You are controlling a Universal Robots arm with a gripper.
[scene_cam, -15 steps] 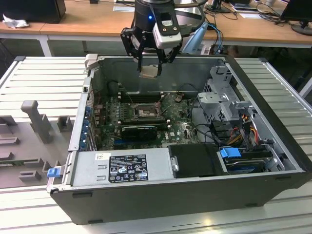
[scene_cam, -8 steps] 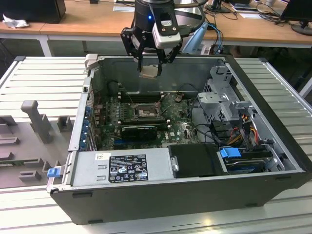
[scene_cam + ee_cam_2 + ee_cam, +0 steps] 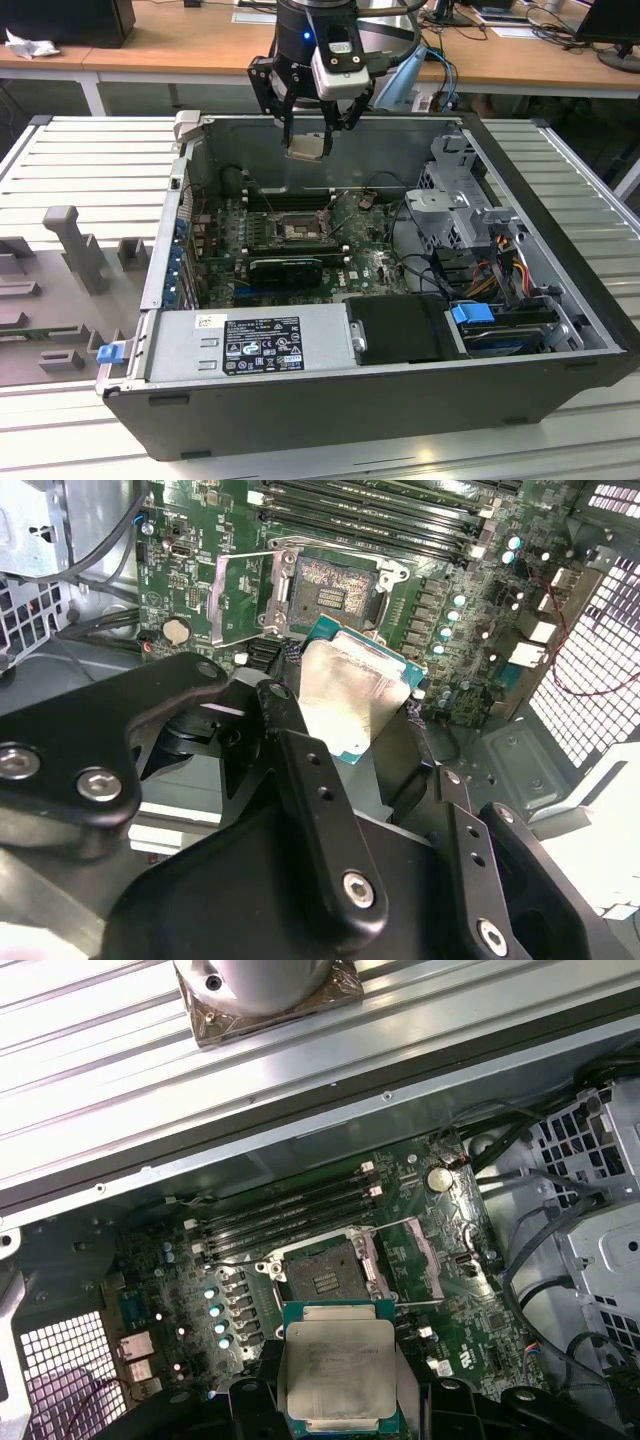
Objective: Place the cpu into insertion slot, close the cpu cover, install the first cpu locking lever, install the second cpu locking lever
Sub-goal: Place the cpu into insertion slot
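cpu [image 3: 306, 147]: pinched by two opposite edges, metal face showing in both wrist views, in the air above the board [image 3: 370, 262], apart from the slot.
hand [image 3: 307, 140]: fingers [image 3: 300, 770] pressed onto the cpu's sides.
slot [image 3: 322, 1278]: bare, contacts showing, mid-board.
cover [image 3: 415, 1260]: swung open, just beside the slot.
case [image 3: 330, 400]: lies open on the slatted worktop [image 3: 90, 150].

Exterior view looks down into the case [image 3: 350, 412]; both wrist views, probably closer, share the insertion slot [image 3: 333, 585] [image 3: 322, 1277].
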